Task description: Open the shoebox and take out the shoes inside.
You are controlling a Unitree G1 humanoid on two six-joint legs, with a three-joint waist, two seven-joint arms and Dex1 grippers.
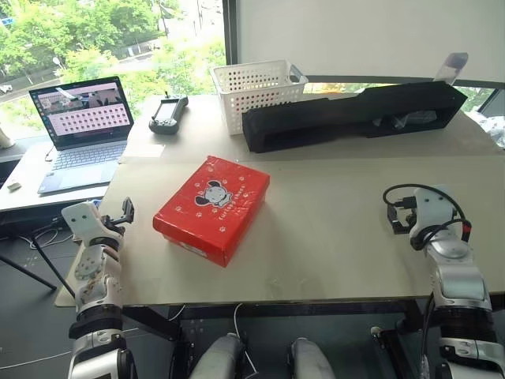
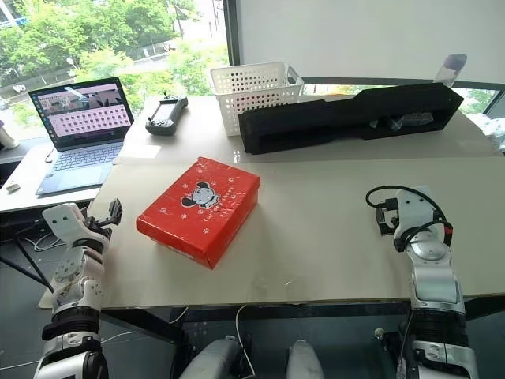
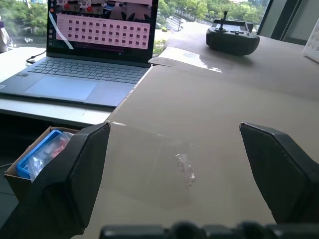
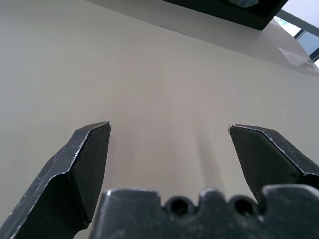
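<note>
Shoebox [image 1: 211,208] closed, mid-surface [image 1: 331,237], askew; left pincer [image 3: 174,149] and right pincer [image 4: 169,144] wide, empty, well apart either side; likely light, stiff cardboard, best lifted at lid's free long edge.

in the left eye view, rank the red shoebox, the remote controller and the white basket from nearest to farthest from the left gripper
1. The shoebox: closed, on the table just to the right of the left gripper.
2. The remote controller: farther back on the table, beside the laptop.
3. The white basket: farthest, at the back and further right, next to the long black box.
</note>
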